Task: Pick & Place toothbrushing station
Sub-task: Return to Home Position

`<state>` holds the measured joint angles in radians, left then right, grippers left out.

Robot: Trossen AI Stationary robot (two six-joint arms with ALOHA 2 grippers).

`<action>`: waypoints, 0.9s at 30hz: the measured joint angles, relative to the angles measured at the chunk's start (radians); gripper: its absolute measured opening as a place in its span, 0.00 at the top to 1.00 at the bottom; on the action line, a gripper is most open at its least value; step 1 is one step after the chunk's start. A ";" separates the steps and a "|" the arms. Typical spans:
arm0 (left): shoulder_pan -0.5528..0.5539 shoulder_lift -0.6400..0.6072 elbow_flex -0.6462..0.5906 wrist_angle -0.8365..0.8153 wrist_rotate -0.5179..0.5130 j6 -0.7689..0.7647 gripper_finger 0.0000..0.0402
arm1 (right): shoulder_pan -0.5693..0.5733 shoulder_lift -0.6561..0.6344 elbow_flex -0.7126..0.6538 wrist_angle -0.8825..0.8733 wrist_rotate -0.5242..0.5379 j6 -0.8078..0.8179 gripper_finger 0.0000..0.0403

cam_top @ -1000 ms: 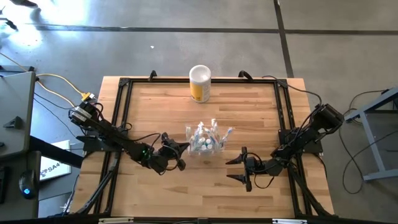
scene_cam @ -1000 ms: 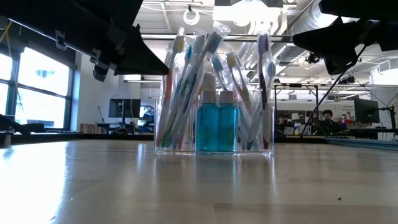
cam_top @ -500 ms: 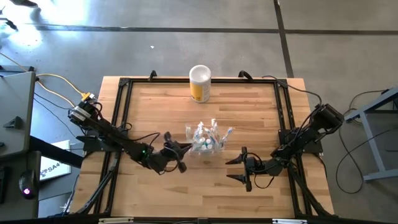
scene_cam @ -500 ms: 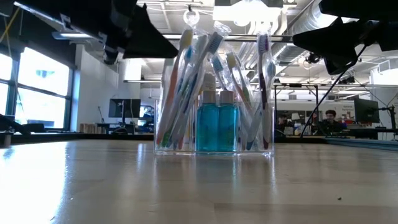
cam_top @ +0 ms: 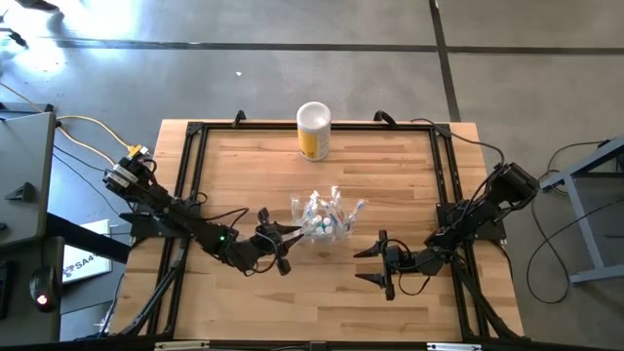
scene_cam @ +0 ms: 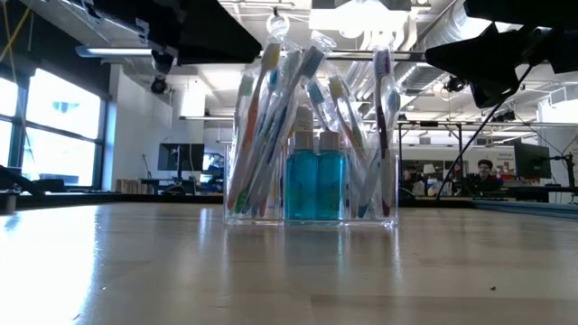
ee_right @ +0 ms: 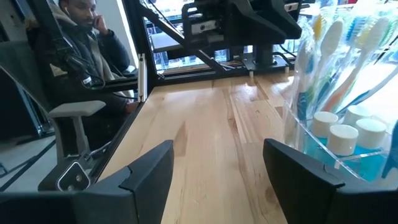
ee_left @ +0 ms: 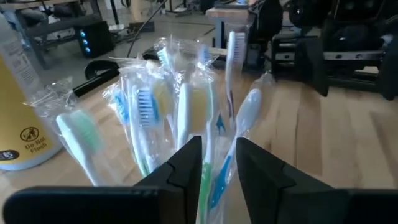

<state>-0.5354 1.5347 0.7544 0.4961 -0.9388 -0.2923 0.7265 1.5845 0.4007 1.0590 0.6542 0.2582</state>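
Note:
The toothbrushing station is a small clear holder standing on its base at the table's middle, with wrapped toothbrushes leaning outward and teal tubes with white caps inside. It also shows in the left wrist view and the right wrist view. My left gripper hovers just left of the station, above its level, its fingers a narrow gap apart and pointing at the brush heads, touching nothing. My right gripper is part open, raised above the table, to the station's near right.
A yellow canister with a white top stands at the table's far edge, behind the station; it also shows in the left wrist view. A black frame borders the table. A person sits beyond the table's left side.
My left gripper has risen: in the low view its dark shape has climbed away from the table to the top of the picture. The station and my right gripper have stayed where they were.

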 joint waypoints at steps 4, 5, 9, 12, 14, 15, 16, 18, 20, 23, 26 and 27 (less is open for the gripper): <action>-0.025 -0.055 -0.001 -0.020 0.006 0.000 0.76 | 0.000 0.000 0.000 0.000 -0.021 0.000 0.40; -0.033 -0.073 0.000 -0.033 0.006 0.001 0.76 | 0.000 -0.001 0.000 -0.001 -0.034 -0.001 0.40; -0.052 -0.134 0.000 -0.088 0.016 0.011 0.76 | 0.001 -0.048 0.000 -0.022 -0.099 -0.009 0.40; -0.062 -0.180 -0.001 -0.133 0.051 0.011 0.76 | 0.011 -0.122 0.000 -0.093 -0.121 -0.019 0.40; -0.061 -0.204 0.000 -0.163 0.085 0.012 0.76 | 0.025 -0.184 0.000 -0.151 -0.099 -0.020 0.40; -0.061 -0.217 0.000 -0.188 0.101 0.023 0.76 | 0.036 -0.219 0.000 -0.185 -0.076 -0.020 0.40; -0.061 -0.230 -0.001 -0.211 0.116 0.038 0.76 | 0.048 -0.254 0.000 -0.226 -0.049 -0.020 0.40; -0.061 -0.254 0.000 -0.236 0.145 0.059 0.78 | 0.075 -0.332 0.000 -0.313 -0.030 -0.025 0.41; -0.061 -0.280 0.000 -0.282 0.149 0.086 0.81 | 0.097 -0.424 0.000 -0.426 -0.047 -0.036 0.42; -0.061 -0.334 0.000 -0.358 0.170 0.144 0.91 | 0.116 -0.570 0.000 -0.615 -0.080 -0.048 0.52; -0.060 -0.398 0.000 -0.424 0.170 0.182 0.98 | 0.104 -0.714 0.000 -0.774 -0.142 -0.048 0.69; -0.059 -0.421 0.000 -0.438 0.170 0.185 0.98 | 0.093 -0.763 0.000 -0.826 -0.180 -0.048 0.77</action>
<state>-0.5941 1.1139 0.7544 0.0586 -0.7688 -0.1071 0.8191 0.8217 0.4007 0.2328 0.4741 0.2103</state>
